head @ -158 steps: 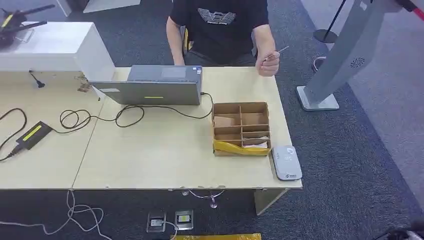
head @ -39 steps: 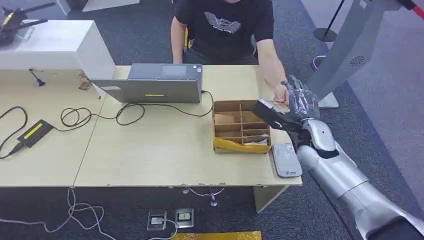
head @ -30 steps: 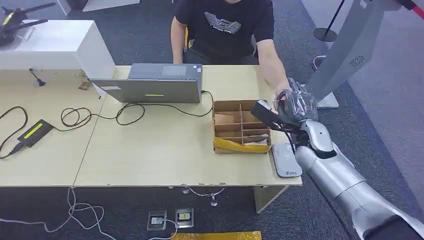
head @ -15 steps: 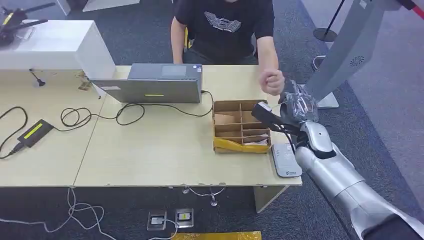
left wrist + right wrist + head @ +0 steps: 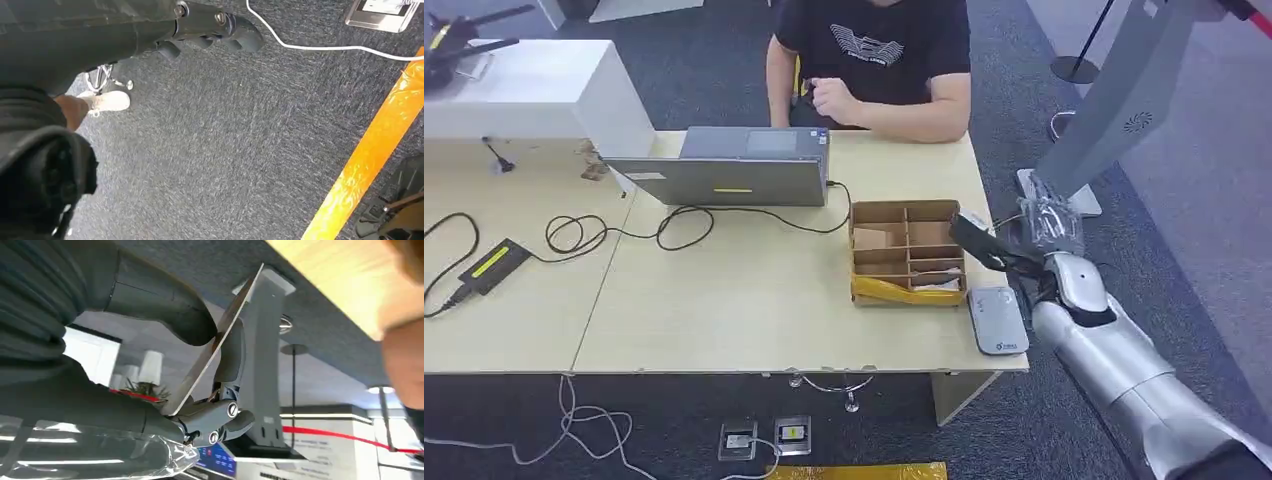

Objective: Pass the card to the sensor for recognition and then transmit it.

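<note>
With the card (image 5: 215, 347) pinched edge-on between thumb and fingers (image 5: 227, 360) of the right hand (image 5: 1036, 228), it sits raised off the worktop (image 5: 754, 300), just beyond the sensor (image 5: 997, 320). The sensor lies flat near the worktop's front corner, below and nearer the robot than the card. The left hand (image 5: 210, 30) hangs by the floor, holding nothing.

The right hand (image 5: 165, 385) is pinching a thin card (image 5: 215, 347) between its thick grey thumb and darker fingers (image 5: 227, 357), edge-on before a grey kiosk stand (image 5: 262, 365).
</note>
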Robot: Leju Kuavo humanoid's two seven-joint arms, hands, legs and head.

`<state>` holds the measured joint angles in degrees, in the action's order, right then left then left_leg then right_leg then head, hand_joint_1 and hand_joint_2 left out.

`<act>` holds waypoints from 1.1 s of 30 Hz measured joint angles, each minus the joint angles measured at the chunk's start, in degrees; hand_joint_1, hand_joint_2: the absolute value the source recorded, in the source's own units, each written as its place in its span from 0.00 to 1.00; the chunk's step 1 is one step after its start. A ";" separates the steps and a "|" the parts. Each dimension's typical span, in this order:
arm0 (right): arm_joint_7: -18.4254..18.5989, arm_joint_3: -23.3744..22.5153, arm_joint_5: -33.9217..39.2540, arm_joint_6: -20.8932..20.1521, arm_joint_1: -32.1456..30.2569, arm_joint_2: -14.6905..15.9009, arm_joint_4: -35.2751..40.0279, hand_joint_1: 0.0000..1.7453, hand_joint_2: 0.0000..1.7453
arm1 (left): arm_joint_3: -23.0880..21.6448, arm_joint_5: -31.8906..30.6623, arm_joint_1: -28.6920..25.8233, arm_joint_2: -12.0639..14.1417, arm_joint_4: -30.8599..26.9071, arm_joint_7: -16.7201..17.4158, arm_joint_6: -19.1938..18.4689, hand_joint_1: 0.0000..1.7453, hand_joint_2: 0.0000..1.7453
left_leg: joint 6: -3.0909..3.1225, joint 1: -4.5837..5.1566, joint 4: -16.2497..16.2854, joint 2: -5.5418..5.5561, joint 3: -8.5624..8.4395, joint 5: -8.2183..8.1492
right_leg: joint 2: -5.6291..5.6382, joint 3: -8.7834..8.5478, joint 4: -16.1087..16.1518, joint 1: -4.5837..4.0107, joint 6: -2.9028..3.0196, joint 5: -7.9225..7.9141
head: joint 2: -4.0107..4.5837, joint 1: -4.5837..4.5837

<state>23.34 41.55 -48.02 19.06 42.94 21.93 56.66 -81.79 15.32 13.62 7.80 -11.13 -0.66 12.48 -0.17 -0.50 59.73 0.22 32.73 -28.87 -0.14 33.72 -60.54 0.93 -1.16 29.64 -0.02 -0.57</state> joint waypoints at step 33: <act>4.33 -3.76 3.02 0.22 -15.39 11.30 16.48 1.00 1.00 | -0.33 -0.59 -1.89 1.38 0.00 -0.52 1.86 0.00 0.00 | -0.01 -0.04 -0.01 0.04 0.03 0.00 | -0.04 0.00 0.00 -0.03 0.00 0.00 | 0.00 -0.02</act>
<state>27.67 37.79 -45.00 19.28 27.56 33.22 73.13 -82.12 14.73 11.73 9.18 -11.13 -1.18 14.34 -0.19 -0.54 59.72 0.26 32.76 -28.87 -0.18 33.73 -60.54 0.90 -1.16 29.65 -0.02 -0.59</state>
